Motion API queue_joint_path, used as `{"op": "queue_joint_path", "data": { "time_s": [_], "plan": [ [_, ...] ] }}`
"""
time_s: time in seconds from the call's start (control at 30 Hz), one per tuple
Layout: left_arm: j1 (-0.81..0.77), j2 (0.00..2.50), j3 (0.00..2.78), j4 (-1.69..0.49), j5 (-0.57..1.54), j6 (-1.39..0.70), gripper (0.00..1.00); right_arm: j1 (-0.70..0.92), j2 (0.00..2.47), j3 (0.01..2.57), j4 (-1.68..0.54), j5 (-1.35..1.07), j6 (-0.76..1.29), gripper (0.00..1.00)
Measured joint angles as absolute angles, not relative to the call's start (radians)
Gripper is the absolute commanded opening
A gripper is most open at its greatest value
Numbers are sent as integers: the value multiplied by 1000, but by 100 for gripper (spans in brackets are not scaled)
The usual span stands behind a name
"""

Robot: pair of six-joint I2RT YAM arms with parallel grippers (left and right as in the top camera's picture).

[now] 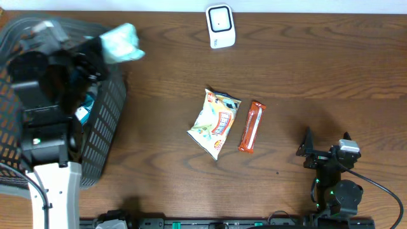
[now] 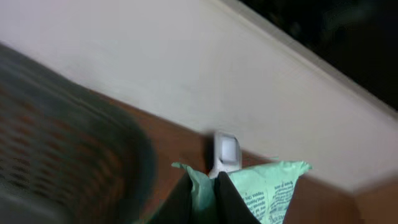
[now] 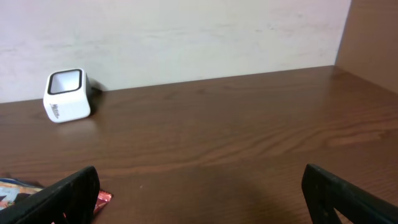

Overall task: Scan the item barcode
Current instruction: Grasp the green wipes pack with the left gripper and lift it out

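We judge the mint-green plastic packet light, floppy; left gripper clamps its edge, right gripper gapes empty.

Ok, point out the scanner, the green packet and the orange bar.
scanner (image 1: 220, 25), overhead view, middle of its white top face.
green packet (image 1: 121, 43), overhead view, centre of the pouch.
orange bar (image 1: 252, 127), overhead view, halfway along the wrapper.

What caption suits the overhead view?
Left gripper holds a green packet by the basket; scanner, snack bag and bar lie on the table; right gripper open.
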State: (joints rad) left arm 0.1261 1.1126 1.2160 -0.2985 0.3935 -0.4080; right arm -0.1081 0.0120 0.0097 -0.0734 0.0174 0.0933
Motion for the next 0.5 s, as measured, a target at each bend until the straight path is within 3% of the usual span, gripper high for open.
{"op": "queue_joint_path", "data": {
  "time_s": [0.23,0.5],
  "plan": [
    [-37,1113,1216,-352,406,-329,7,-108,12,10,-73,17,93,99],
    [-240,1157,1216,-470,258,-281,7,-108,12,10,-73,17,93,99]
  ]
}}
